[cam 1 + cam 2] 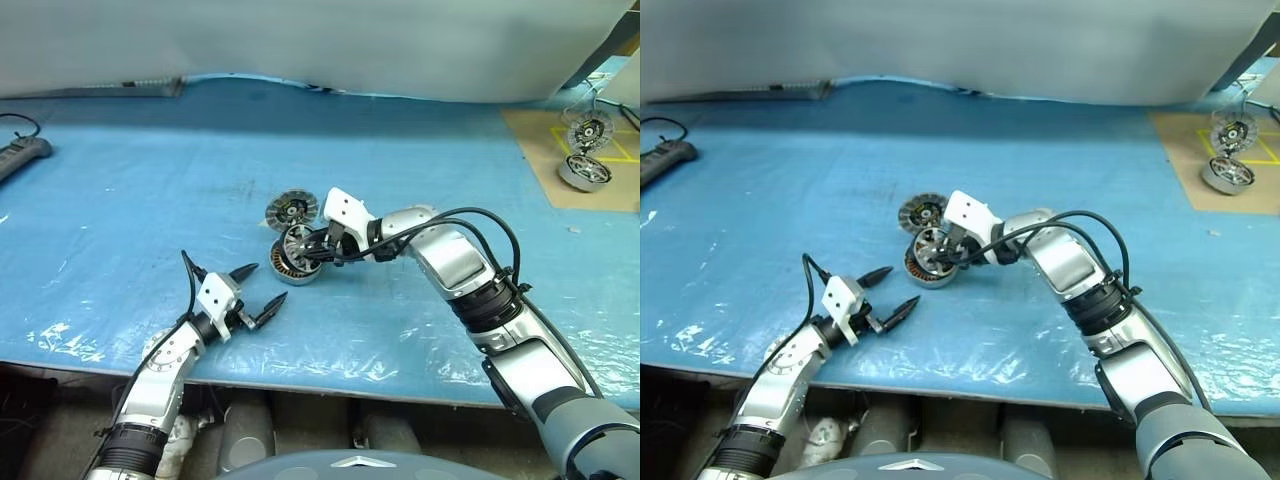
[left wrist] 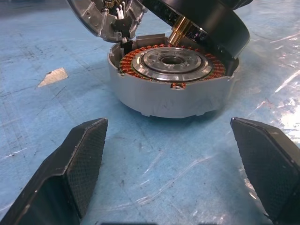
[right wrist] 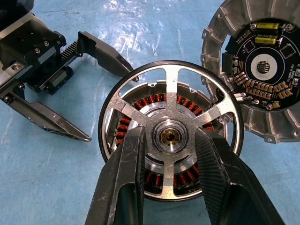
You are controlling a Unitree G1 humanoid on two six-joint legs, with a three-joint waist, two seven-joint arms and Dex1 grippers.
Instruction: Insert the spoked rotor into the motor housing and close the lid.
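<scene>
Metal throughout, so the parts should handle as stiff, fairly heavy and slick; the thin spokes and copper windings are the parts most likely to suffer from a careless pinch.

Left to right across the blue table cover: the left gripper hovers low over the cover just short of the motor housing, its fingers spread wide and holding nothing. The housing stands on the cover near the middle. Its lid leans open just behind it, joined at the housing's edge. The right gripper holds the spoked rotor tilted over the housing's mouth, its fingers pinching at the central hub, one on each side. The hub looks the soundest place to hold: solid, centred, and clear of the rim that must enter the can.

The left wrist view looks at the housing side-on, showing its plain silver wall, the ring of windings and the rotor's dark rim raised at the far side, judged not yet seated. The right wrist view looks down on the spokes, windings visible between them, and the lid's inner face bearing a circuit board.
</scene>
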